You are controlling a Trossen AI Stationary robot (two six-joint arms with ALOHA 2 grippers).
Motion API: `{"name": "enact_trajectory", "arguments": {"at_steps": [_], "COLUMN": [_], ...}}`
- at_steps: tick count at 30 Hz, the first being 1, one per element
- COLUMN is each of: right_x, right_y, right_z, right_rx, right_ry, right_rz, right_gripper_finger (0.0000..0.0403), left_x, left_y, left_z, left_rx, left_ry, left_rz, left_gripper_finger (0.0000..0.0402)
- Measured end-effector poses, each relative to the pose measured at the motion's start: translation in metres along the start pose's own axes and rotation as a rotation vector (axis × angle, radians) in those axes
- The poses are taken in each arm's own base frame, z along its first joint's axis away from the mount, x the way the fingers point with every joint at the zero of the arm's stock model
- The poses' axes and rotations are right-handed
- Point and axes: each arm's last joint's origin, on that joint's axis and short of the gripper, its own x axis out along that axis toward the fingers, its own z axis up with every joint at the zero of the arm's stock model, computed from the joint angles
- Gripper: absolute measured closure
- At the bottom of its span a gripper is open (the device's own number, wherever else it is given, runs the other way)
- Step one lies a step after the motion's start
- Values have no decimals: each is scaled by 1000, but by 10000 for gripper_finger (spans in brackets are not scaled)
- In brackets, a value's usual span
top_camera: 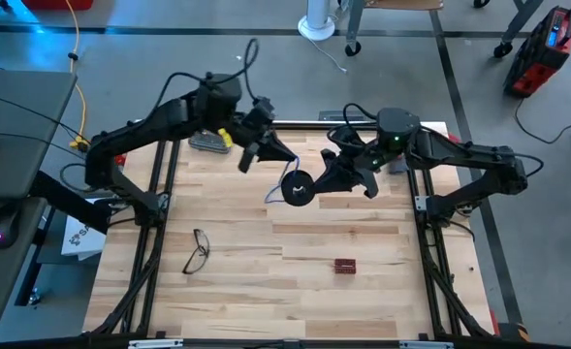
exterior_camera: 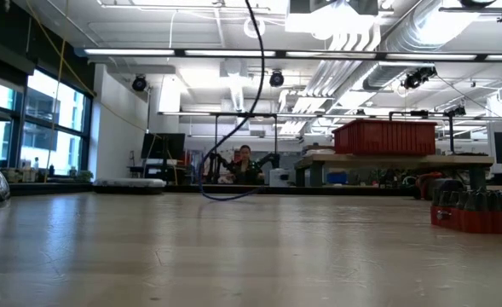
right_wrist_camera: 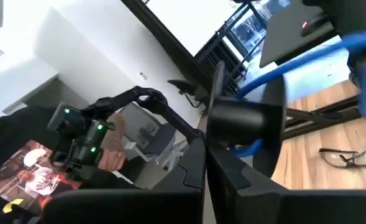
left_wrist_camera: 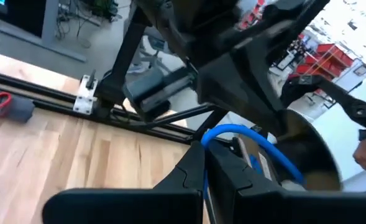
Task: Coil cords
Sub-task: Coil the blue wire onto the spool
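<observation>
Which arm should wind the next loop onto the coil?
Left, probably: the left gripper pinches the loose blue cable, while the right gripper holds the coil steady.

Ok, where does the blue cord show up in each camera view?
High: cord coiled, just above picture centre.
Low: hanging from the top, centre.
Left wrist: blue arc, centre-right.
Right wrist: upper right.
Landmark: eyeglasses, in the high and right wrist views.
</observation>
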Motion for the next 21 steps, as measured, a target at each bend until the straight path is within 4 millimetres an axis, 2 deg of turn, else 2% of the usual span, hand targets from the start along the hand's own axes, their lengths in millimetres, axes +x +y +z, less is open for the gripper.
{"name": "enact_trajectory", "arguments": {"at_steps": [9,16,21], "right_x": [1,1,1], "right_y": [2,2,2], "right_z": [3,3,3], "right_rx": [-36,-52,-72], "right_ry": [-46,-61,-66], "right_rz": [-1,-19,-22], "right_gripper_finger": [403,403,403], "left_x": [19,11,9], "left_y": [9,0,-6], "left_z": [4,8,7], "left_rx": [-31,-29,-38], "left_ry": [21,-3,6], "left_rz": [-122,-169,-175], "left_gripper_finger": [396,377,334]}}
